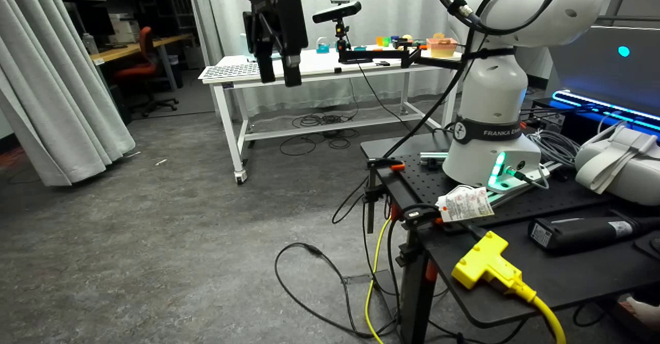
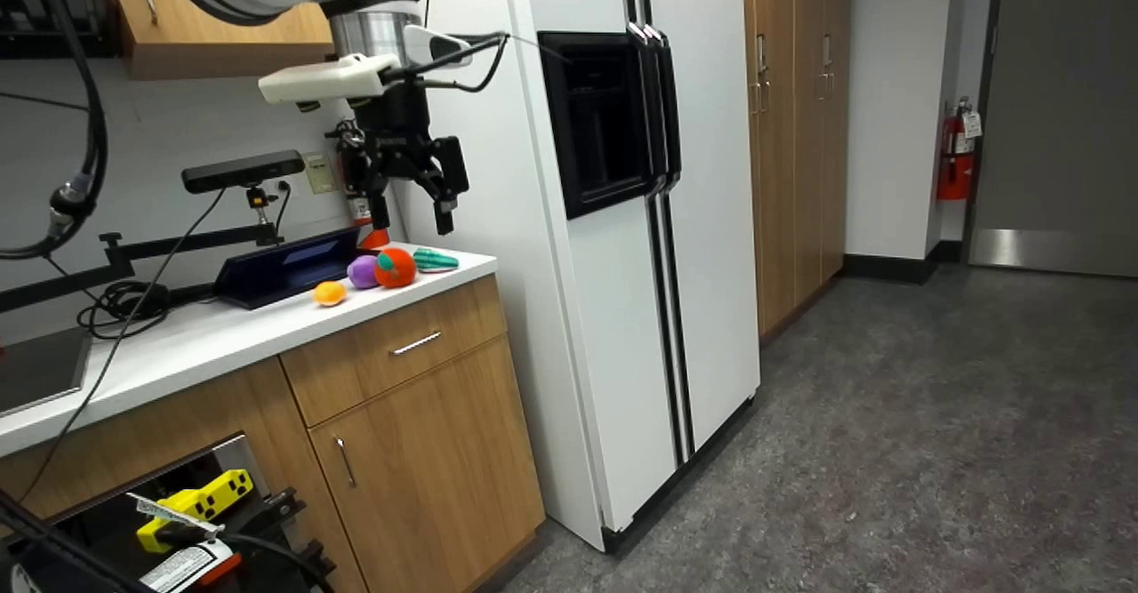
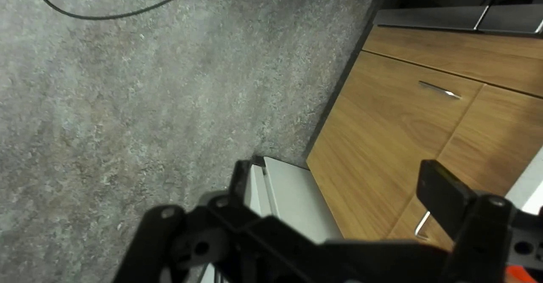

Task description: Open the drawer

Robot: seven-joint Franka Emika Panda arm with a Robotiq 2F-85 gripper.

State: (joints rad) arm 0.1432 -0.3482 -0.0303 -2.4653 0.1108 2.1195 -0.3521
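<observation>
The drawer (image 2: 382, 362) is closed, just beside the fridge (image 2: 613, 308) and right under the white counter (image 2: 284, 323). Its front looks like hard wood, so it should not squash or break easily. It will likely slide out straight, light if there is little inside, heavier if it is full; the inside is hidden. The best place to hold seems to be the thin silver handle (image 2: 416, 342) in its middle. That looks smooth and slippery, so hooking behind it seems safer than pinching. On the counter near the fridge sit a red toy (image 2: 396, 269) and a purple toy (image 2: 362, 273). The gripper (image 2: 412, 222) hangs higher than these, its fingers (image 3: 445, 198) spread wide and holding nothing; how near the fridge it is, one cannot tell. The wrist view shows the handle peeking out beside one finger, but no purple toy. In an exterior view a white workbench (image 1: 320, 64) shows, but no drawer and no fridge.
</observation>
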